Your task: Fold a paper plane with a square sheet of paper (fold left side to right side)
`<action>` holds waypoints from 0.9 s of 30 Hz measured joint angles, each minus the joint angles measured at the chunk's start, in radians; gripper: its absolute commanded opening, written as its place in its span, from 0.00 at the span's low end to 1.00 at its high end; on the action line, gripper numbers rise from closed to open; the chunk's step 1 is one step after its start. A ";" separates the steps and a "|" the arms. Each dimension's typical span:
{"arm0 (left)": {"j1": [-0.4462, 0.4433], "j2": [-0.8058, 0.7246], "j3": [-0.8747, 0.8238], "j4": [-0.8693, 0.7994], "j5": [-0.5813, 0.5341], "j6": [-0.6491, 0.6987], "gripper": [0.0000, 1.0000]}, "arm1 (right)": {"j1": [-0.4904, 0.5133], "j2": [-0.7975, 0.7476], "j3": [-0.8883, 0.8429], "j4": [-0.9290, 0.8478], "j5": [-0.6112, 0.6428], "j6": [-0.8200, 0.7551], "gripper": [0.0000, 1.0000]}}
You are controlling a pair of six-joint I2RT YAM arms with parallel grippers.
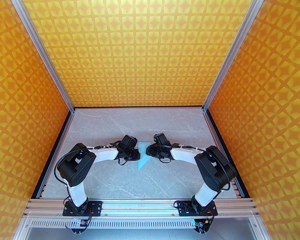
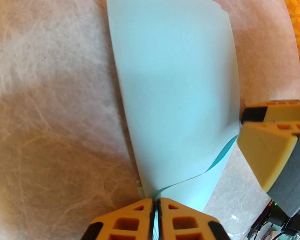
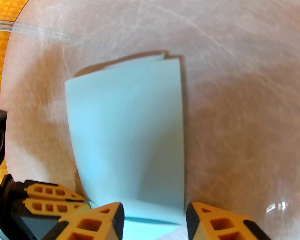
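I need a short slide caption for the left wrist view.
Left pincer shut on the narrow end of the folded light-blue paper; right pincer open at its side edge.

This is a robotics lab test cell. Aluminium frame posts [image 1: 40, 46] box in a grey marbled worktop [image 1: 110, 181] between orange patterned walls [image 1: 145, 46]. A left arm [image 1: 76, 169] and a right arm [image 1: 212, 169] are bolted to a slotted rail [image 1: 140, 205] at its edge.
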 measured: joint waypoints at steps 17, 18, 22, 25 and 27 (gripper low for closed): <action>-0.001 0.007 0.008 -0.001 0.000 0.000 0.13 | -0.011 -0.034 -0.059 0.090 -0.125 0.013 0.47; -0.001 0.007 0.008 -0.002 0.000 0.000 0.13 | -0.011 -0.035 -0.057 0.089 -0.123 0.006 0.47; -0.001 0.007 0.008 -0.002 0.000 0.000 0.12 | -0.017 -0.035 -0.032 0.048 -0.076 -0.031 0.51; -0.001 0.007 0.008 -0.003 0.000 0.000 0.12 | -0.035 -0.031 -0.003 0.027 -0.043 -0.059 0.53; -0.001 0.007 0.008 -0.004 0.000 0.000 0.12 | -0.045 -0.013 0.031 0.013 -0.028 -0.080 0.54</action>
